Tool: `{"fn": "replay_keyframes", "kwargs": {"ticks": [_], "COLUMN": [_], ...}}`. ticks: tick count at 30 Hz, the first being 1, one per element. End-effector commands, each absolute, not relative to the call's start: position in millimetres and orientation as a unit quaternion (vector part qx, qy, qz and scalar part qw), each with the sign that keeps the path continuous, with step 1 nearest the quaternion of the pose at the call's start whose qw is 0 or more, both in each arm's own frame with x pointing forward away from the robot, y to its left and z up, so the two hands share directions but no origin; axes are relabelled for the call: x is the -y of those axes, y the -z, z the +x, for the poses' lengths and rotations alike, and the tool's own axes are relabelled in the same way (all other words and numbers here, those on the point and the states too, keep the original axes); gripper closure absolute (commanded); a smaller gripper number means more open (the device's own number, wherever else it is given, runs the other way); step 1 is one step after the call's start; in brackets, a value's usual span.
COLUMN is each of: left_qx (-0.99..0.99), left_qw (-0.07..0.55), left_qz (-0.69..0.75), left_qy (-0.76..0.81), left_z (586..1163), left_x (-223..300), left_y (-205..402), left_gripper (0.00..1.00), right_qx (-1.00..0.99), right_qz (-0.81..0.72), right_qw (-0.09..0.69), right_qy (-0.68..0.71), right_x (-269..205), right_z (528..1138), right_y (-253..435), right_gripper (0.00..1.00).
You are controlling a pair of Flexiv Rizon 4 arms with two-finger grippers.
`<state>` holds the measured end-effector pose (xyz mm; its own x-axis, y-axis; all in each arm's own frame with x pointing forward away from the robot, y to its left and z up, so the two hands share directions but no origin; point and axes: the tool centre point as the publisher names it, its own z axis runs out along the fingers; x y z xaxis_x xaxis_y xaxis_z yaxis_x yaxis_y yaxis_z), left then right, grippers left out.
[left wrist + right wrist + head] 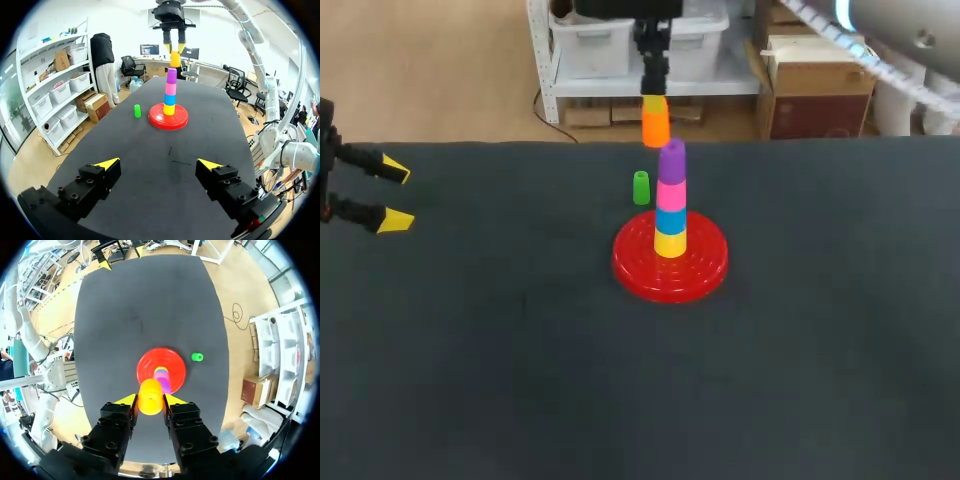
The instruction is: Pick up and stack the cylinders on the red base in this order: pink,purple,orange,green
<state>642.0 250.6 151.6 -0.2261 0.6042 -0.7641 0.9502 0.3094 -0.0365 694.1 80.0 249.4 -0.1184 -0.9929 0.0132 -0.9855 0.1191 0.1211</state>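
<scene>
No legible text, labels, numbers or signs: none on the red base (670, 270), the stacked cylinders (670, 200), the orange cylinder (655, 122), the green cylinder (641, 187) or the table (500, 380).

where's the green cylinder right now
In the head view the green cylinder stands upright on the table, just left of the stack on the red base, touching neither.

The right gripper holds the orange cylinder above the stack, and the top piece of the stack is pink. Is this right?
Not quite: the top piece is the purple cylinder, with the pink cylinder under it, as the head view shows. The right gripper does hold the orange cylinder above them.
</scene>
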Motion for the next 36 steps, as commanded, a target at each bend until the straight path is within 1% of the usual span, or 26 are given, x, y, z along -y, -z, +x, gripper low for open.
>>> {"fn": "replay_keyframes", "kwargs": {"ticks": [1,23,36], "left_qx": [-0.737,-0.737,-0.737], "left_qw": [0.333,0.333,0.333], "left_qz": [0.527,0.527,0.527], "left_qy": [0.261,0.261,0.261], "left_z": [642.4,642.4,642.4], "left_x": [-251.3,-251.3,-251.3], "left_y": [-150.4,-150.4,-150.4], "left_gripper": [0.00,0.00,0.00], "right_qx": [0.752,0.765,0.759], "right_qz": [0.657,0.642,0.650], "right_qw": [-0.056,-0.043,-0.032], "right_qy": [-0.008,-0.007,0.003], "right_x": [-66.0,-58.7,-62.9], "right_z": [682.5,716.3,705.5], "right_y": [-243.0,-220.8,-218.7], "right_gripper": [1.00,1.00,1.00]}}
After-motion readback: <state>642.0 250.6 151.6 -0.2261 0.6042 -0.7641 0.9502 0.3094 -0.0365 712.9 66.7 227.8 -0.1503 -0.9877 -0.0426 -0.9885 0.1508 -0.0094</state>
